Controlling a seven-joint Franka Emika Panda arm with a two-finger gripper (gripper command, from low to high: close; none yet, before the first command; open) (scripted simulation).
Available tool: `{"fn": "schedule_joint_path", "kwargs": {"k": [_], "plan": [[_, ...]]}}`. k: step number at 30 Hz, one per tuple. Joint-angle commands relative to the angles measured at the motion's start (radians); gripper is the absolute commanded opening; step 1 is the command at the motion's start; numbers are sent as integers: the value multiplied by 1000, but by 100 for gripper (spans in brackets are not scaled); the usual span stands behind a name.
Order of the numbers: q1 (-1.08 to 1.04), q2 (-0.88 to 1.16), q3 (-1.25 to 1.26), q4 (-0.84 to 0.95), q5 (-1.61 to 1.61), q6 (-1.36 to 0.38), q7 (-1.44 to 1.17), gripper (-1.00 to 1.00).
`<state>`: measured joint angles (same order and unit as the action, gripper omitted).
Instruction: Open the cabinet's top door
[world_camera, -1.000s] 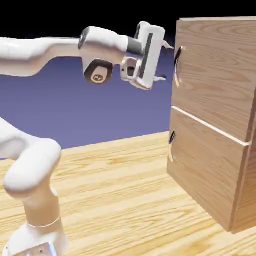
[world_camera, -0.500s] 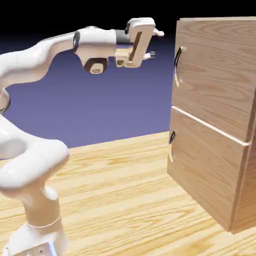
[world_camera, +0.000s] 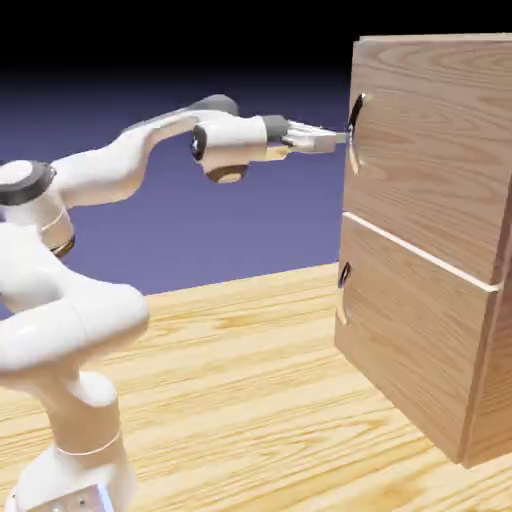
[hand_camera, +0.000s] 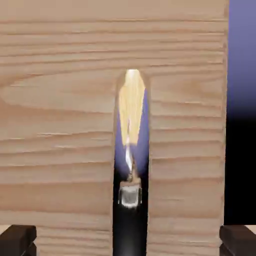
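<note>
The cabinet (world_camera: 470, 330) stands at the exterior view's right, a tall wood-grain box with two stacked panels. Its top door (world_camera: 430, 140) carries a long dark curved handle (world_camera: 351, 128) at its left edge. My gripper (world_camera: 337, 140) is level with the middle of that handle, its tips just short of it, and the hand shows edge-on. In the hand view the top door (hand_camera: 60, 100) fills the picture. The shiny handle (hand_camera: 131, 165) runs upright in the centre. My open gripper (hand_camera: 128, 242) has dark fingertips (hand_camera: 17, 240) far apart at the bottom corners, either side of the handle, and holds nothing.
Below a pale seam sits the lower panel (world_camera: 410, 330) with a small short handle (world_camera: 344, 275). The cabinet rests on a wooden table (world_camera: 240, 400). In the hand view, blue-violet backdrop (hand_camera: 242, 75) shows past the door's edge.
The hand has come down from above the handle's top, rolled edge-on and reached right until its tips nearly meet the handle. The jaws stayed open.
</note>
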<state>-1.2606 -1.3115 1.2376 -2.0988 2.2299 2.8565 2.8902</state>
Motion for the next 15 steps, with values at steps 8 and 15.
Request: {"fn": "schedule_joint_path", "kwargs": {"k": [8,15], "plan": [[-92,-55,-8,38,56,-100,7,-100],[-13,-246,-135,-200,142,-404,7,-100]]}}
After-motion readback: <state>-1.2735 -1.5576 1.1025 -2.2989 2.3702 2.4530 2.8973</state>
